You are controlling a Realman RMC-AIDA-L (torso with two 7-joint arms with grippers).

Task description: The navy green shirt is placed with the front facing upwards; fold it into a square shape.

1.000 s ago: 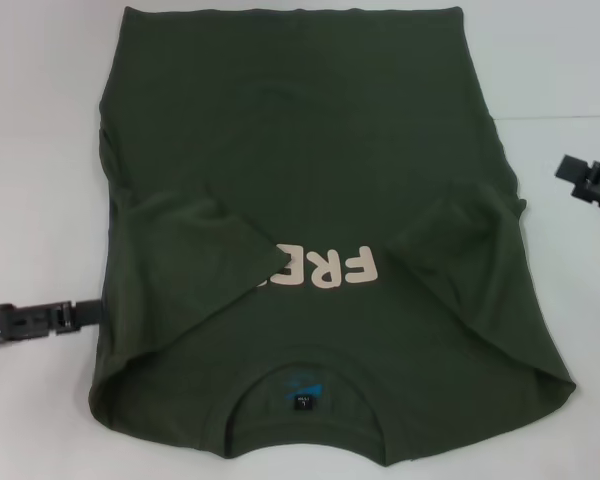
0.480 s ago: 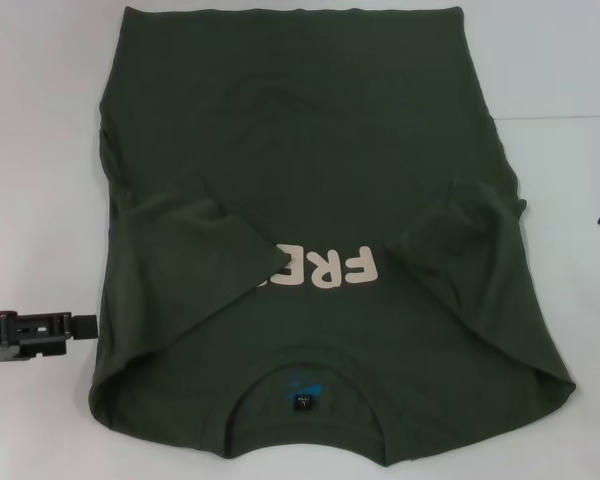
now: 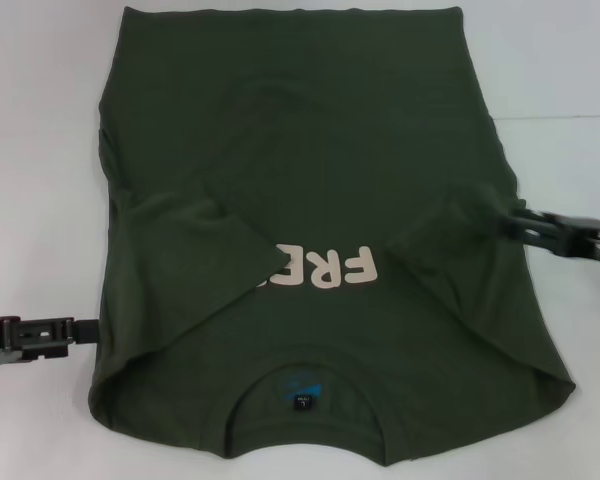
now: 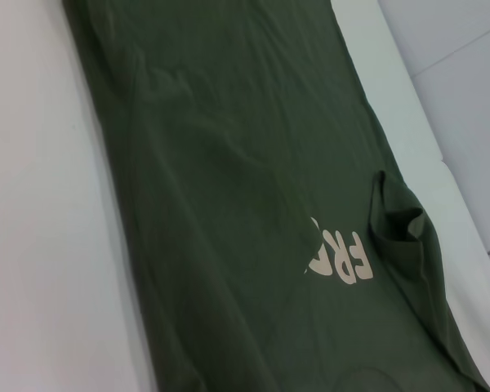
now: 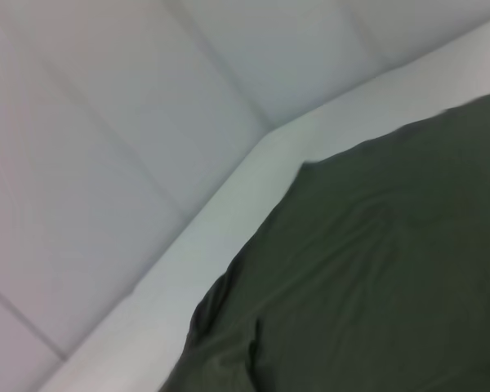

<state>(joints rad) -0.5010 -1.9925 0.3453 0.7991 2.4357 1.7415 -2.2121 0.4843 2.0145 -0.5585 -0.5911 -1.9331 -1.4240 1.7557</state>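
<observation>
The shirt (image 3: 310,240) lies flat on the white bench (image 3: 40,150), collar nearest, both sleeves folded in over the cream lettering. It is soft, light and limp, best pinched at an edge. Left hand (image 3: 75,330) waits beside the shirt's left side; right hand (image 3: 520,222) touches the right sleeve, fingers possibly closed, I cannot tell

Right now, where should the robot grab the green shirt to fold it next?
Probably the near collar edge of the navy green shirt, one corner per gripper, coming in from each side. Both sleeves already lie folded inward, so it is a broad rectangle. The left gripper and right gripper sit at its side edges.
</observation>
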